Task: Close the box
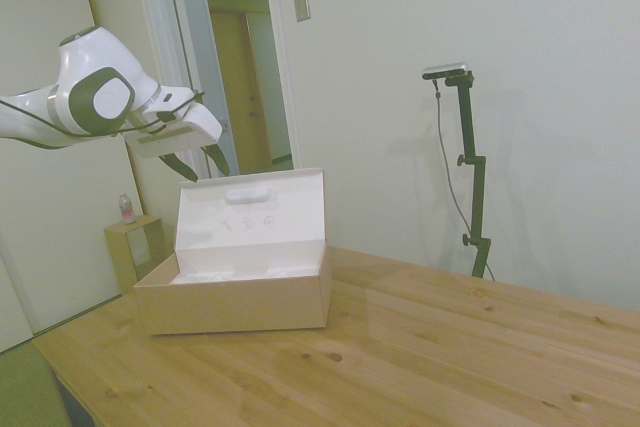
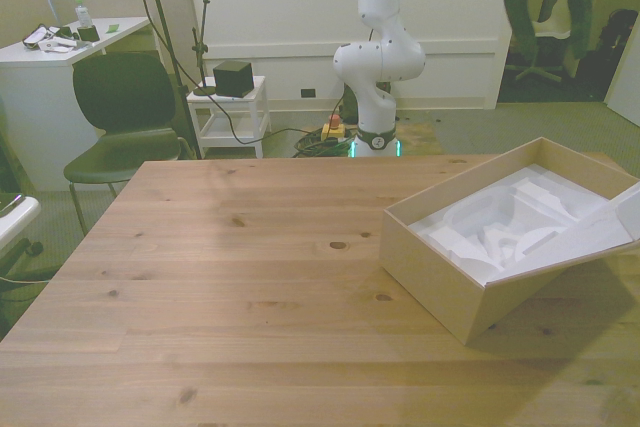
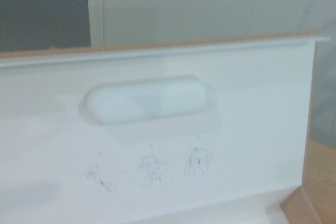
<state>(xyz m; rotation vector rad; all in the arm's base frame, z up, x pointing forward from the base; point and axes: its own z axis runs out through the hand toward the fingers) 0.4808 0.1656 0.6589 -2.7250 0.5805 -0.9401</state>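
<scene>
Box (image 1: pixel 235 292) first: you find it open on the wooden table (image 1: pixel 420 347), toward the end nearest the arm in the side view, and at about four o'clock in the front view, where its far corner runs out of the picture. Your side view shows the lid (image 1: pixel 252 215) standing nearly upright from the box's far long edge, white inner face toward the camera, with the oval recess (image 1: pixel 245 193) near its top edge. The front view gives you what the side view hides: the white moulded insert (image 2: pixel 505 227) filling the inside, with shaped hollows in it. From there the lid shows only as a pale slanted strip at the front view's right edge. Your gripper (image 1: pixel 197 165) hangs in the air at about eleven o'clock from the lid's top edge in the side view, clear of the cardboard, its two dark fingers (image 1: pixel 217 159) pointing down and apart with nothing between them. In the front view the gripper (image 2: pixel 545 12) sits at the top at about one o'clock, and its fingers there stand widely separated. The wrist view fills with the lid's white inner face (image 3: pixel 157 145) seen close, the oval recess in the middle and three small faint drawings (image 3: pixel 149 169) beneath it, which neither other view resolves clearly. Beyond the table's end in the side view you see a small wooden stand (image 1: pixel 135 247) with a bottle (image 1: pixel 127 208) on top.
</scene>
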